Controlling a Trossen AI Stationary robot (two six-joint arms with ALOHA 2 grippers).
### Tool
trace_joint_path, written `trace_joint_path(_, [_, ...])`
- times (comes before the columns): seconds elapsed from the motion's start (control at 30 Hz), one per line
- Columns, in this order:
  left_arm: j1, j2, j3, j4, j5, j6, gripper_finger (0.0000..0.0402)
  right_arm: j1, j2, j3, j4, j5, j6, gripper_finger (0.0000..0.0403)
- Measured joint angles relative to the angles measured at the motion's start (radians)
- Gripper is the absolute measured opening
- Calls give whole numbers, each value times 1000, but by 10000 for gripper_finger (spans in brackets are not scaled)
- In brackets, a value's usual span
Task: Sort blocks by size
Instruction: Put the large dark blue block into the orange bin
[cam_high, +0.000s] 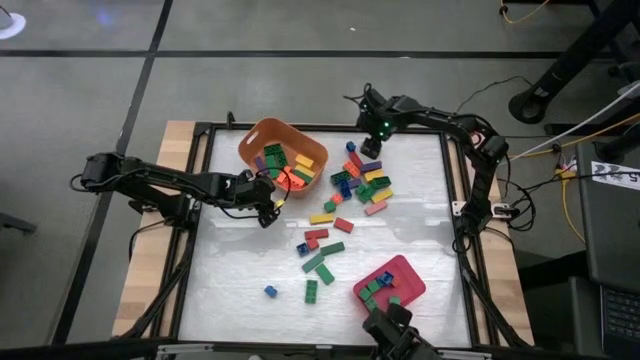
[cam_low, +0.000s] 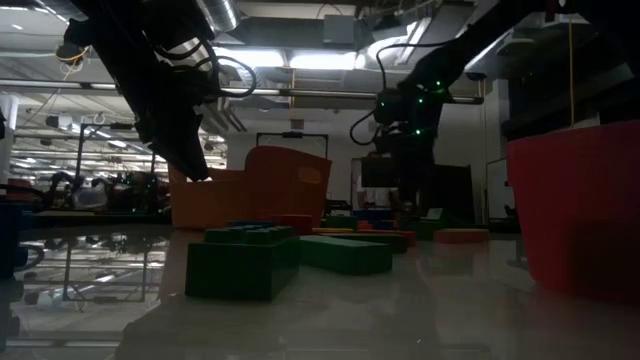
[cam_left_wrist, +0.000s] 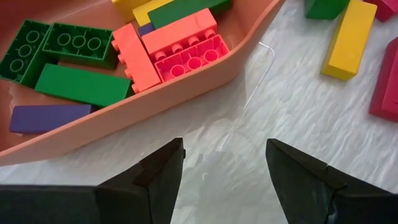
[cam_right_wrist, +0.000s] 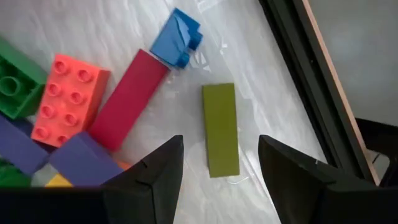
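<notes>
Blocks of many colours lie in a loose pile (cam_high: 360, 185) and scattered (cam_high: 320, 250) over the white table. More fill the orange tub (cam_high: 283, 152), and a few green ones sit in the pink-red tray (cam_high: 390, 285). My right gripper (cam_right_wrist: 221, 165) hangs open near the table's far edge. It points steeply down over a long olive-green block (cam_right_wrist: 221, 130), one finger to each side of the block's near end, clear of it. A small blue block (cam_right_wrist: 177, 38) and a long red one (cam_right_wrist: 127, 99) lie beside it. My left gripper (cam_left_wrist: 224, 168) stands open over bare table next to the tub (cam_left_wrist: 124, 118).
The black frame rail (cam_right_wrist: 298, 68) runs close beside the olive block at the far edge. A salmon block (cam_right_wrist: 68, 99), a green one (cam_right_wrist: 12, 81) and purple ones crowd its other side. A lone blue block (cam_high: 270, 291) lies near the front, with free table left of it.
</notes>
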Motion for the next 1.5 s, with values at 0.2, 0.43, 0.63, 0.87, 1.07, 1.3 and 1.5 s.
trace_joint_path(0.2, [0, 0, 0, 3, 0, -14, 217, 0, 0, -12, -22, 6, 2, 205])
trace_joint_path(0.43, [0, 0, 0, 3, 0, -15, 217, 9, 0, -12, -119, -23, -4, 205])
trace_joint_path(0.63, [0, 0, 0, 3, 0, -15, 217, 46, 0, -12, -226, -106, -30, 205])
trace_joint_path(0.87, [0, 0, 0, 3, 0, -15, 217, 125, 0, -12, -227, -112, -111, 205])
trace_joint_path(1.07, [0, 0, 0, 3, 0, -15, 217, 186, 0, -12, -181, 35, -181, 204])
trace_joint_path(1.3, [0, 0, 0, 3, 0, -15, 217, 197, 0, -12, -167, 13, -188, 204])
trace_joint_path(1.5, [0, 0, 0, 3, 0, -15, 217, 197, 0, -12, -166, -6, -188, 204])
